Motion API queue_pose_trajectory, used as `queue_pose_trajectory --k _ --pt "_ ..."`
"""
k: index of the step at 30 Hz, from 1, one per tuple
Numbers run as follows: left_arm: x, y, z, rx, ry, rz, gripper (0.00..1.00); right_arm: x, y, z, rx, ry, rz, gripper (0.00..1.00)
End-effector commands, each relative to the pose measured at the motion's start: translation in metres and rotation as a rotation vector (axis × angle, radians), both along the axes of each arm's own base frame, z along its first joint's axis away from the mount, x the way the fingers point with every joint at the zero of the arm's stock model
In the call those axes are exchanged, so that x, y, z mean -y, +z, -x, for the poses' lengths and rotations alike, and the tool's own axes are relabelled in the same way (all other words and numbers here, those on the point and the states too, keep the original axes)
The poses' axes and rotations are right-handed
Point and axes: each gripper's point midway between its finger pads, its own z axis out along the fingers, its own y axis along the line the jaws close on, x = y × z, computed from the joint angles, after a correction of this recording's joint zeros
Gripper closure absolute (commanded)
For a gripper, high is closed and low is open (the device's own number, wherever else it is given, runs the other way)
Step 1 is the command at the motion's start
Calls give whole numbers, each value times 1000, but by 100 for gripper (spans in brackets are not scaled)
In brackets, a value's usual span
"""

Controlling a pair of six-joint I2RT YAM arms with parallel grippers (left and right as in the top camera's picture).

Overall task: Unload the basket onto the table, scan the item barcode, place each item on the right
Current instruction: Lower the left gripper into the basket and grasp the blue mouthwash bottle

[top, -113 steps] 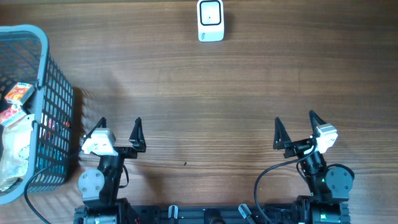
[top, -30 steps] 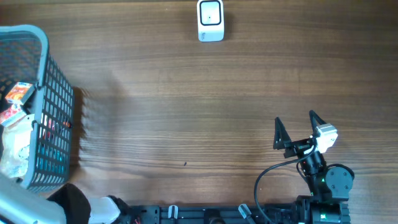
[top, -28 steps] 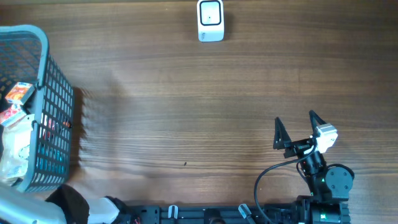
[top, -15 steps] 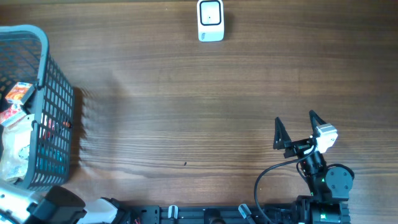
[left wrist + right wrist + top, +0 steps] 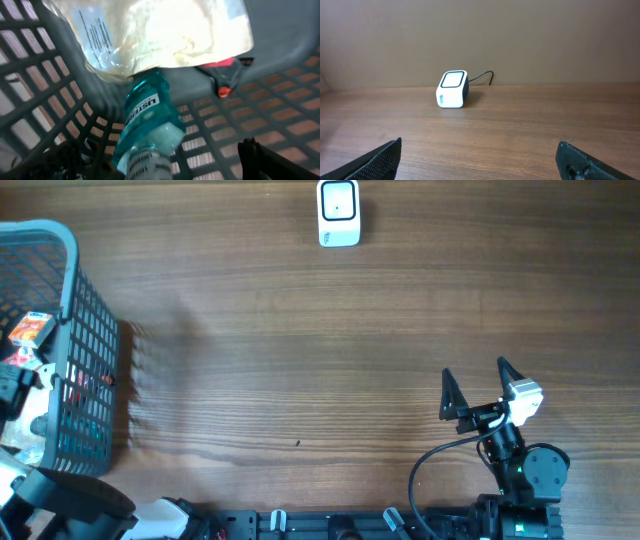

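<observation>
Wooden bench (image 5: 300,330), barcode scanner (image 5: 339,213) at the far edge. Left pincer (image 5: 155,162) is spread wide in the basket (image 5: 90,340) over a teal mouthwash bottle (image 5: 147,115). Right pincer (image 5: 475,372) is wide too.

A teal mouthwash bottle (image 5: 146,117) lies tilted in the blue basket (image 5: 70,280), its base under a clear bag (image 5: 165,35), well apart from the white scanner (image 5: 338,212).

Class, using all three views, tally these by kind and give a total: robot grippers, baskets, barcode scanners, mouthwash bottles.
grippers: 2, the left gripper and the right gripper
basket: 1
barcode scanner: 1
mouthwash bottle: 1
total: 5
</observation>
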Motion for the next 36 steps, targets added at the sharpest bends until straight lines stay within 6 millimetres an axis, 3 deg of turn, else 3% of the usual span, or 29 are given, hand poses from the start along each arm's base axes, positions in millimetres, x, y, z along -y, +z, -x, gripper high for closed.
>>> queue_pose_trajectory --k 1,6,17,36 --pt "5 -15 2 -7 -22 28 0 -1 1 0 10 1 17 0" --pt "14 -24 8 -37 -21 67 0 -1 1 0 10 1 17 0" --pt "26 -23 8 -23 -18 128 0 -1 1 0 10 1 18 0" --pt "14 -38 -1 11 -20 79 0 -1 1 0 10 1 17 0"
